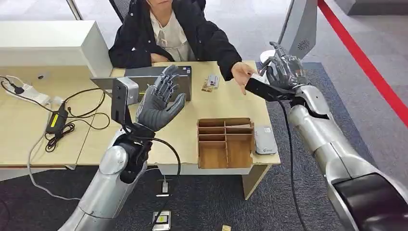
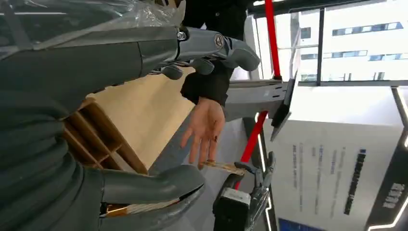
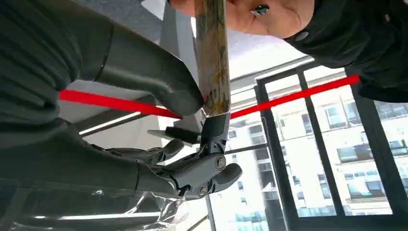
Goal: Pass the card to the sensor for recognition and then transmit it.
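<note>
The right hand's thumb and a dark finger pinch the card near one end, the remaining fingers curled loosely beside it. The card's other end meets the person's hand, reaching across the far right corner of the table; from the left wrist view that palm is open and turned toward the card, fingertips touching it or very nearly so. The right arm stretches out over the table's right edge, above the dark carpet. The left hand is raised upright over the middle of the table, palm facing right, fingers spread and holding nothing. Behind it lies a grey laptop, and the person in a dark jacket sits beyond that. On the near right part of the table stands a wooden divided box, with a pale flat device just beside it. More cards lie near the far edge. Cables and a black adapter sprawl on the left.
</note>
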### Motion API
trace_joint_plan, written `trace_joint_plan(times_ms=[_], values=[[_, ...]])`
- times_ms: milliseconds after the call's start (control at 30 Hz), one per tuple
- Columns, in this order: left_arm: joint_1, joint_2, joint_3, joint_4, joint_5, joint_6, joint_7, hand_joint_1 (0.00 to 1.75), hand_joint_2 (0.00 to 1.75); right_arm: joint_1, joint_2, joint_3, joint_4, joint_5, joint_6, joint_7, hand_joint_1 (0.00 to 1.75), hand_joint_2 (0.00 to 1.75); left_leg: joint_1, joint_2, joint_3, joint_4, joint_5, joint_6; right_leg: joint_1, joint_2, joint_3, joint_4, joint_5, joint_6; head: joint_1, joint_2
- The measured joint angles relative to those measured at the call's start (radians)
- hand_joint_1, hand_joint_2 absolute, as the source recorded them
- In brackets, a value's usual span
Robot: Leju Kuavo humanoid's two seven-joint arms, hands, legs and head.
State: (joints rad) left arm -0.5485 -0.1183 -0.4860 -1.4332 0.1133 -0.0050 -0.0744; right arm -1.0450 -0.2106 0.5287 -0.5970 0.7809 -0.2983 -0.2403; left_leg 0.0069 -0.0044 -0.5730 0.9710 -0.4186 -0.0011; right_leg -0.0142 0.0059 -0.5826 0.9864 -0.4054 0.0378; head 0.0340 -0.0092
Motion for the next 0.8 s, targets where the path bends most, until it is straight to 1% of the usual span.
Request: trace_joint_plan(times_ms=[133, 333, 367, 400, 800], values=[[-0.016, -0.015, -0.005, 0.018, 0.002, -0.006, 0.0, 0.0, 1.75, -0.042, 0.013, 0.005, 0.061, 0.042, -0.009, 0.027, 1.75, 1.75, 0.0, 0.0, 0.0, 0.0, 0.0, 0.0, 0.0, 0.0, 0.0, 0.0, 0.0, 0.0, 0.0, 0.0], [-0.029, -0.031, -0.015, 0.038, 0.002, -0.007, -0.001, 0.0, 1.75, -0.06, 0.031, 0.014, 0.124, 0.061, -0.01, 0.037, 1.75, 1.75, 0.0, 0.0, 0.0, 0.0, 0.0, 0.0, 0.0, 0.0, 0.0, 0.0, 0.0, 0.0, 0.0, 0.0], [-0.03, -0.032, -0.015, 0.042, 0.002, -0.007, -0.001, 0.0, 1.75, -0.06, 0.034, 0.015, 0.133, 0.061, -0.01, 0.037, 0.12, 1.75, 0.0, 0.0, 0.0, 0.0, 0.0, 0.0, 0.0, 0.0, 0.0, 0.0, 0.0, 0.0, 0.0, 0.0], [-0.03, -0.033, -0.016, 0.046, 0.003, -0.007, -0.001, 0.0, 1.75, -0.06, 0.037, 0.015, 0.141, 0.062, -0.01, 0.037, 0.0, 1.75, 0.0, 0.0, 0.0, 0.0, 0.0, 0.0, 0.0, 0.0, 0.0, 0.0, 0.0, 0.0, 0.0, 0.0], [-0.041, -0.044, -0.02, 0.085, 0.021, 0.01, -0.016, 0.0, 1.75, -0.055, 0.057, 0.023, 0.199, 0.069, -0.012, 0.042, 0.0, 1.75, 0.0, 0.0, 0.0, 0.0, 0.0, 0.0, 0.0, 0.0, 0.0, 0.0, 0.0, 0.0, 0.0, 0.0]])
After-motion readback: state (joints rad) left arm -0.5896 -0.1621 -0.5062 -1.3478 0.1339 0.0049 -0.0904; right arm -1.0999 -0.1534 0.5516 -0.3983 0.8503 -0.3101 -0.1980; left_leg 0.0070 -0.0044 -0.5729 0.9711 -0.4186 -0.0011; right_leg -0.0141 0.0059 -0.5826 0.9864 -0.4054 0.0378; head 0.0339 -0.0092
